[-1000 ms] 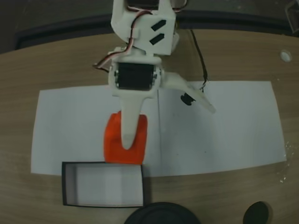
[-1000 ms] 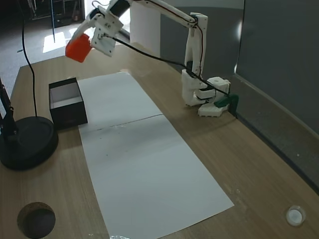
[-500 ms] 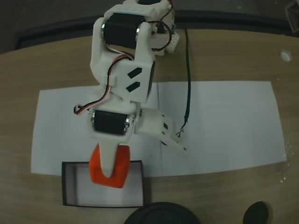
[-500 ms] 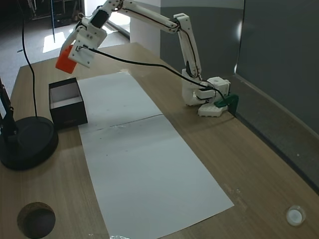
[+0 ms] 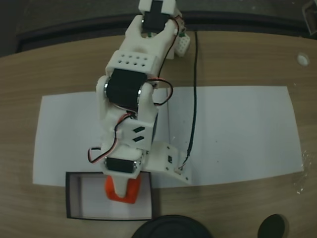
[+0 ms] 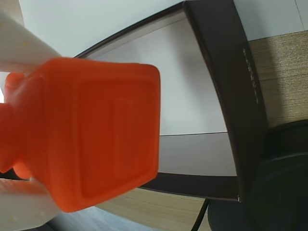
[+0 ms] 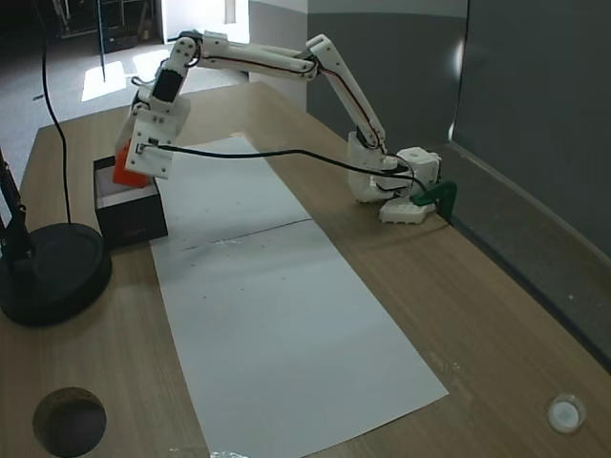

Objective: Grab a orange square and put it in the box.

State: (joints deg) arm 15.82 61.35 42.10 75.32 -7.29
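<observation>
The jaws (image 5: 120,192) are clamped on the orange square (image 5: 125,190), which hangs above the pale floor of the box (image 5: 73,197), toward its right half in a fixed view. The box stands on the bench (image 5: 247,54) near its lower edge there, beside a round black base (image 7: 52,272).

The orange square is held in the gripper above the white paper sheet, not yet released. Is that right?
Not quite. The orange square is held in the gripper and not yet released, but it is above the box, not the white paper sheet. A fixed view looking down shows it over the box's pale floor, and the wrist view shows the box behind it.
</observation>
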